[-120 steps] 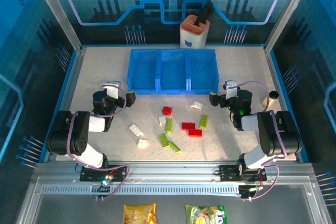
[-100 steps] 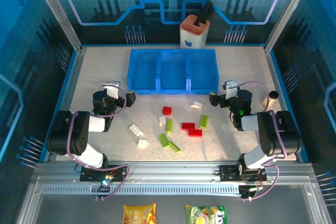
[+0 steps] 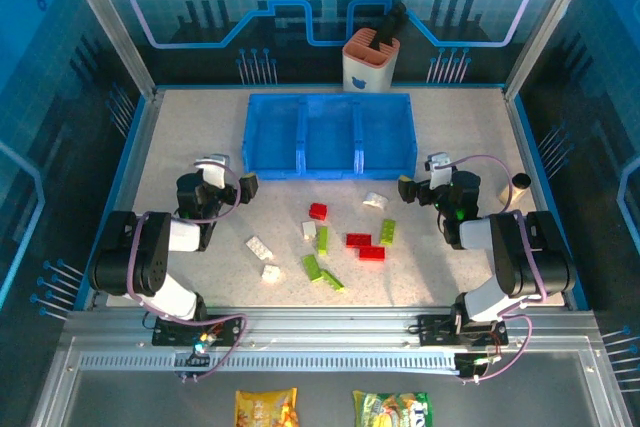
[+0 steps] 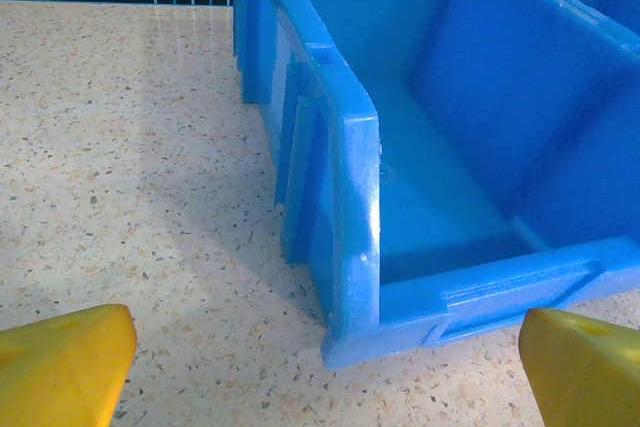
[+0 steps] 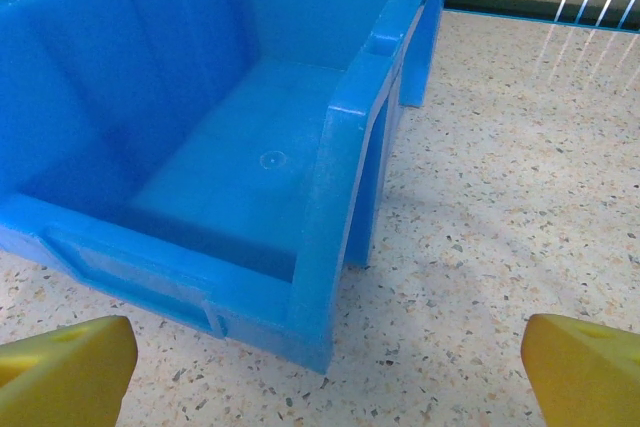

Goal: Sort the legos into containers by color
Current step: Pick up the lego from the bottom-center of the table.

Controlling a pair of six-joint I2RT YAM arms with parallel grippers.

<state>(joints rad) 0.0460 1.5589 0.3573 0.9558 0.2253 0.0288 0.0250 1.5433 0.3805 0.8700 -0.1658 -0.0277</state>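
Legos in red, lime green and white lie scattered on the table, between the arms and just in front of the blue tray. The left gripper and the right gripper both stand spread wide and empty, each facing a near corner of the tray. All three compartments look bare, so sorting seems not yet begun. Next, one gripper needs to swing inward, descend over a single brick and pinch it.

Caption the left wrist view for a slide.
Open left end effector faces the left compartment of the blue tray on a speckled table.
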